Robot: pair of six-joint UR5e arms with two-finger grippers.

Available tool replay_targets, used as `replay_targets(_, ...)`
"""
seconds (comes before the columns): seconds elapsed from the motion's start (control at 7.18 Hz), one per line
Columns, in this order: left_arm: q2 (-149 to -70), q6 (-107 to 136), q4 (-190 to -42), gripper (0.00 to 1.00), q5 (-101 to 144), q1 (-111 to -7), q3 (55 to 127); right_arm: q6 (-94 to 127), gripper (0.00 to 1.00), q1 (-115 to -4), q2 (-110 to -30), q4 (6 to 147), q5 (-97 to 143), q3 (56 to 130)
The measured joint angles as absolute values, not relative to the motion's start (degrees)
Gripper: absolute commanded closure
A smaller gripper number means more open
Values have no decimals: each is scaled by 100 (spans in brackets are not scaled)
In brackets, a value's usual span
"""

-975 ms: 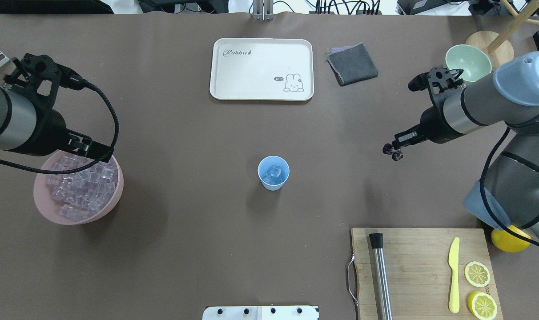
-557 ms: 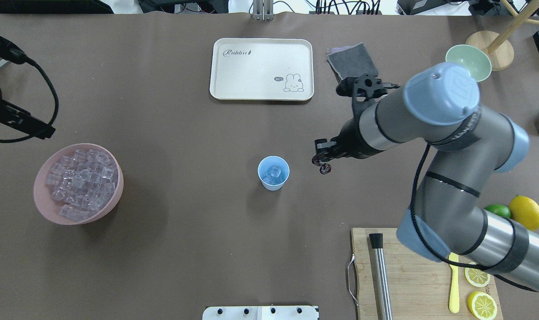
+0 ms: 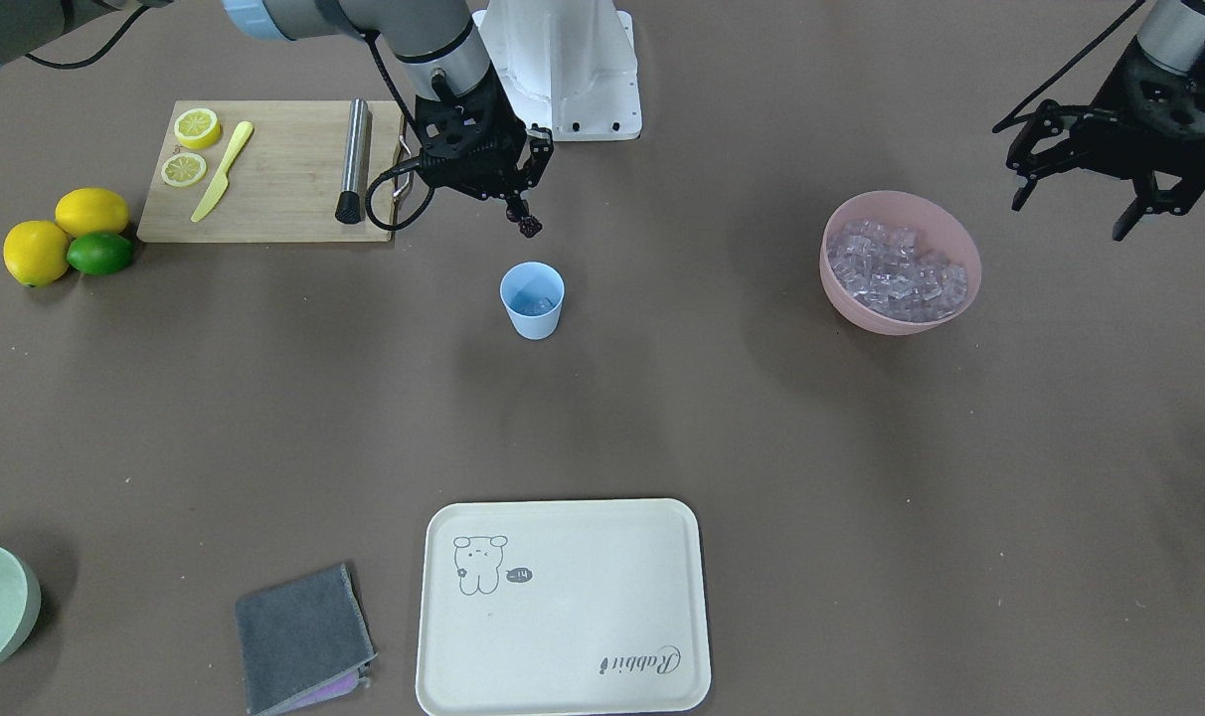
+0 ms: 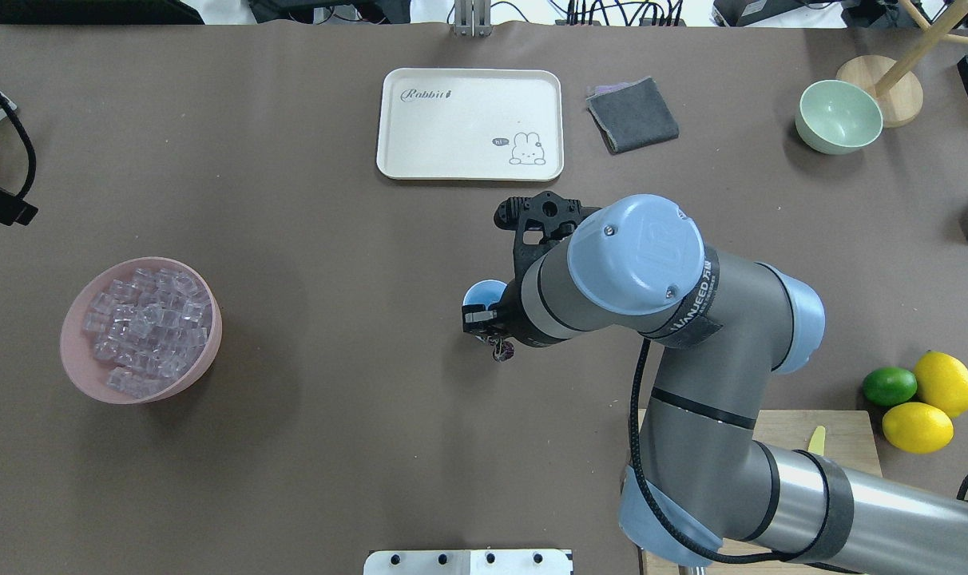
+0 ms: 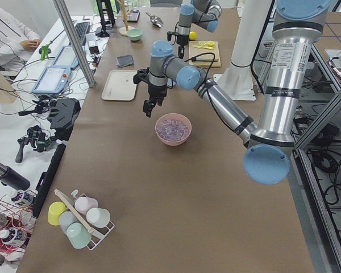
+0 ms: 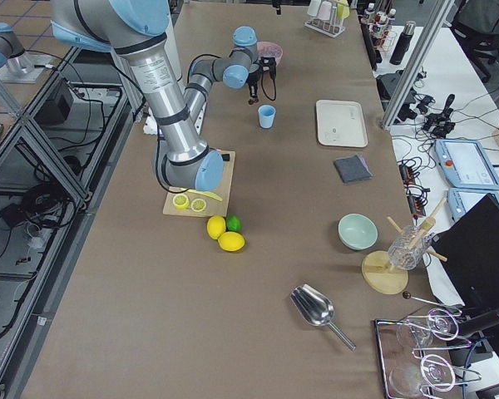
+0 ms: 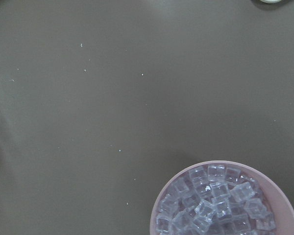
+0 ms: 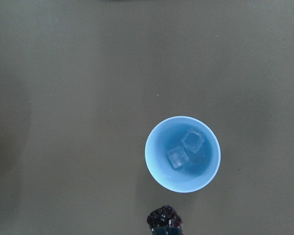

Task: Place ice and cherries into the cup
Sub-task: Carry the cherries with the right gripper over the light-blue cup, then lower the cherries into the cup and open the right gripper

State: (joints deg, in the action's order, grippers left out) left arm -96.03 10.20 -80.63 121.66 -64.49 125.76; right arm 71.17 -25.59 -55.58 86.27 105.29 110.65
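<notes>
The light blue cup (image 8: 161,169) stands mid-table with two cubes of ice (image 8: 178,157) in it. My right gripper (image 3: 523,215) hangs above it, a little to the robot's side of the rim, shut on the dark cherries (image 3: 530,228). The wrist view shows the cherries (image 8: 164,217) just outside the cup's edge. From overhead my arm covers most of the cup (image 4: 478,294). More ice (image 4: 144,327) fills the pink bowl (image 4: 206,361). My left gripper (image 3: 1075,207) is open and empty, raised beyond the bowl toward the table's end.
A cream tray (image 4: 468,124), a grey cloth (image 4: 632,116) and a pale green bowl (image 4: 839,116) lie along the far side. A cutting board (image 3: 274,169) carries lemon slices, a yellow knife and a steel rod. Two lemons and a lime (image 4: 889,386) sit beside it.
My right arm swung from the right side of the table to the cup, carrying the cherries. My left arm pulled back from the pink bowl to the left edge.
</notes>
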Motion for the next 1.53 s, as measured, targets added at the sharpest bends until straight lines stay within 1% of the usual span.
replay_targets(0.42, -9018, 1074, -8402, 3, 12173, -6540, 13040, 6967, 100, -2510, -5424, 8616, 10402, 10791)
replay_targets(0.84, -8965, 1136, -8436, 3, 12173, -6571, 13134, 6866, 100, -2684, -5152, 8562, 10259, 10319)
replay_targets(0.98, -8967, 1140, -8437, 3, 12173, -6574, 13154, 6829, 52, -2735, -5121, 8555, 10252, 10244)
replay_targets(1.11, -8968, 1142, -8437, 3, 12173, -6574, 13164, 6814, 17, -2752, -5108, 8555, 10251, 10203)
replay_targets(1.25, -8974, 1142, -8437, 3, 12173, -6574, 13155, 6816, 2, -2739, -5102, 8558, 10250, 10170)
replay_targets(1.53, -8990, 1141, -8438, 3, 12167, -6572, 13079, 6808, 1, -2747, -5096, 8557, 10256, 10134)
